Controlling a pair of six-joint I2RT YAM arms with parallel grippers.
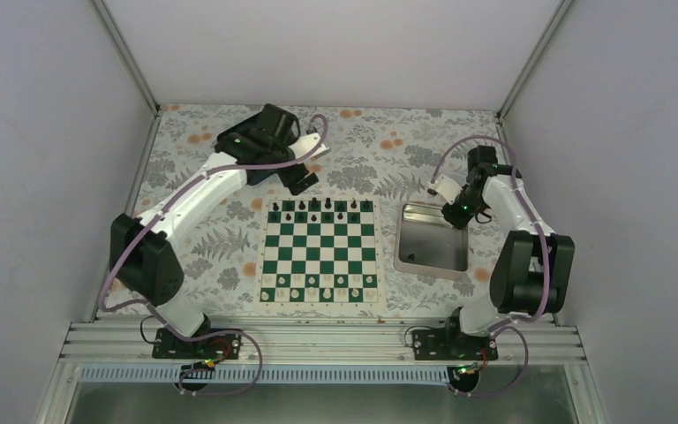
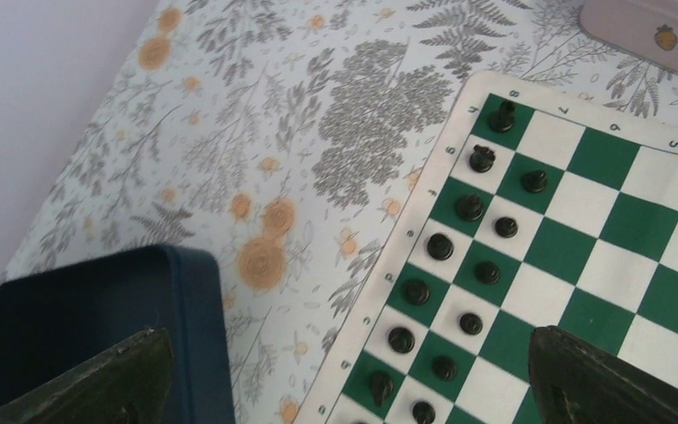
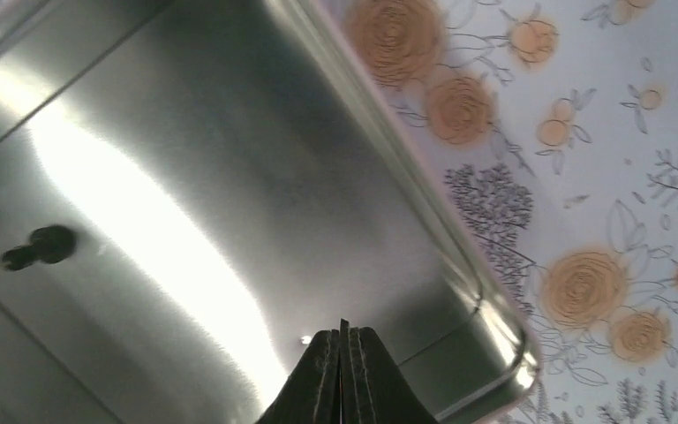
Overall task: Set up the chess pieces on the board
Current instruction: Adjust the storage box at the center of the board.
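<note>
The green and white board (image 1: pixel 318 252) lies in the middle of the table. Several black chess pieces (image 1: pixel 322 210) stand in its two far rows, and they also show in the left wrist view (image 2: pixel 472 208) along the board's edge (image 2: pixel 636 230). One black piece (image 3: pixel 40 247) lies on its side in the silver tray (image 3: pixel 229 132), where it also shows from above (image 1: pixel 412 258). My left gripper (image 2: pixel 344 389) is wide open and empty, above the tablecloth beside the board's far left corner. My right gripper (image 3: pixel 342 340) is shut and empty, low over the tray's far right corner.
Small white pieces (image 1: pixel 318 283) stand in the board's two near rows. A dark blue bin (image 2: pixel 97 336) sits behind the board's far left corner, under my left gripper's left finger. The silver tray (image 1: pixel 437 238) lies right of the board. Grey walls enclose the flowered tablecloth.
</note>
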